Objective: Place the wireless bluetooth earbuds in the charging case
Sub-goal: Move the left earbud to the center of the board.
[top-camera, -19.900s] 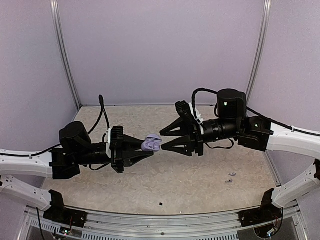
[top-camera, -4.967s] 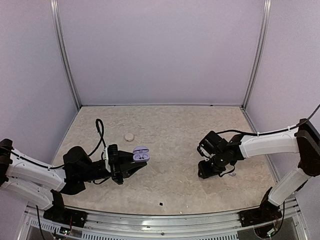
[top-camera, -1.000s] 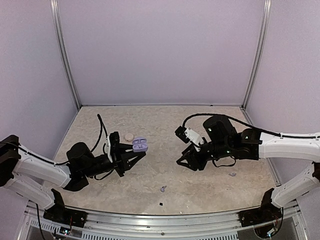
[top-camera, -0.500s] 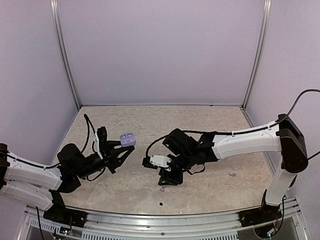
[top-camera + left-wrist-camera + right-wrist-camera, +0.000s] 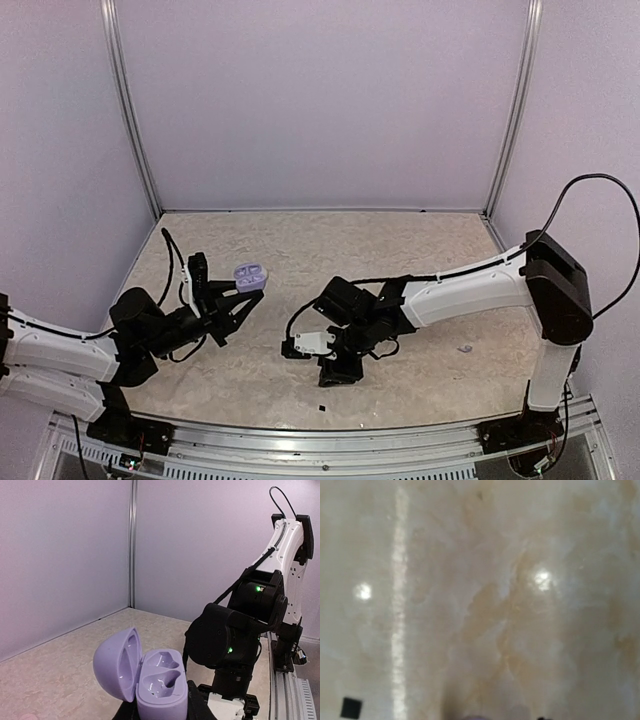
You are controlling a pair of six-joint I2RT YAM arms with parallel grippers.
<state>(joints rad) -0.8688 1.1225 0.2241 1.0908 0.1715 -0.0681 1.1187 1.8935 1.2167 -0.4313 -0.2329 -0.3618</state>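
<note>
My left gripper (image 5: 244, 292) is shut on the base of an open lilac charging case (image 5: 250, 274) and holds it above the table. In the left wrist view the case (image 5: 150, 675) has its lid swung open to the left, and both sockets are empty. My right gripper (image 5: 338, 374) points straight down onto the table near the front middle, over the spot where an earbud lay; that earbud is hidden. The right wrist view shows only blurred tabletop very close, with a sliver of lilac (image 5: 479, 718) at the bottom edge. Another tiny earbud (image 5: 465, 349) lies on the table to the right.
The beige marbled table (image 5: 400, 250) is walled by lilac panels on three sides. A small black square (image 5: 321, 408) lies near the front edge and shows in the right wrist view (image 5: 351, 707). The right arm (image 5: 235, 635) fills the right of the left wrist view.
The right gripper has lowered further onto the table, covering the earbud that lay near the front middle. The left arm with the case has shifted left.
</note>
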